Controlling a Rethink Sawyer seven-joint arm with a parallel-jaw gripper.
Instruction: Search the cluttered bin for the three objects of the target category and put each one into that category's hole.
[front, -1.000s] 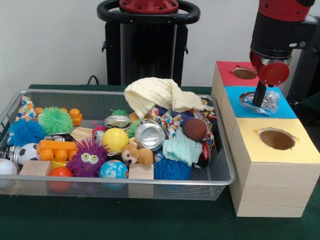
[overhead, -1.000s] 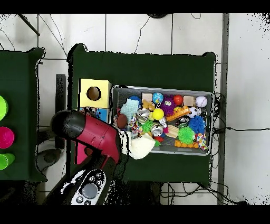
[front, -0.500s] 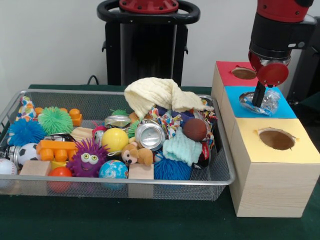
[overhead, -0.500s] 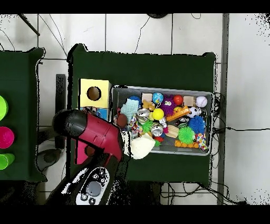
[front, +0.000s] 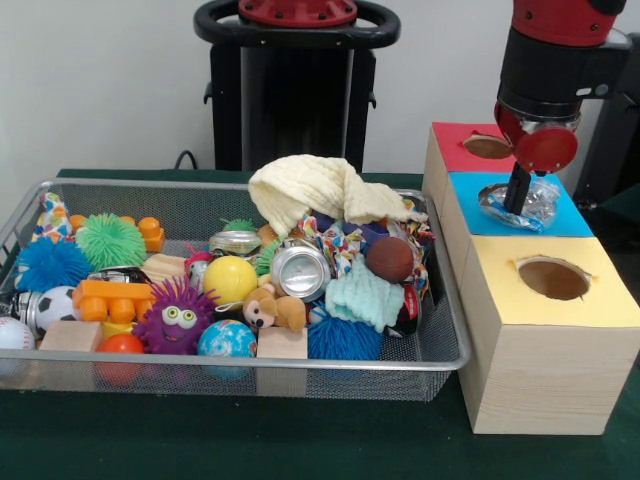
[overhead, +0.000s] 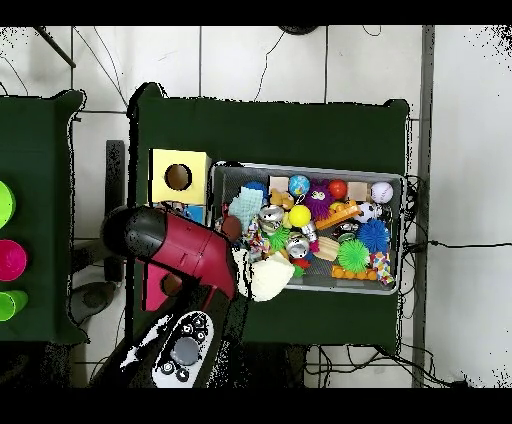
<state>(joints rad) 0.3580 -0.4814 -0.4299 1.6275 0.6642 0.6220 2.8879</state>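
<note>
Silver wire mesh forms the wide, shallow bin (front: 436, 300), which we see filling the left and centre of the front view on the dark green table (front: 250, 440), packed with toys. At the bin's 12 o'clock edge a pale yellow knitted cloth (front: 320, 190) is heaped highest; below it lie a crushed silver can (front: 299, 270), a brown ball (front: 390, 259) and a mint green cloth (front: 365, 297). Toward 7 o'clock we find a purple spiky ball with eyes (front: 176, 318) and an orange plastic block (front: 112, 296).

Just beside the bin at 3 o'clock stand 3 wooden boxes with round holes, topped red (front: 455, 145), blue (front: 575, 218) and yellow (front: 600, 295). We see the red and black arm's gripper (front: 518, 195) reaching down onto the blue top, its dark tip against a crumpled clear plastic wrapper (front: 530, 205) lying over that box's hole. We cannot tell how far the claw is parted, nor whether it grips the wrapper.
</note>
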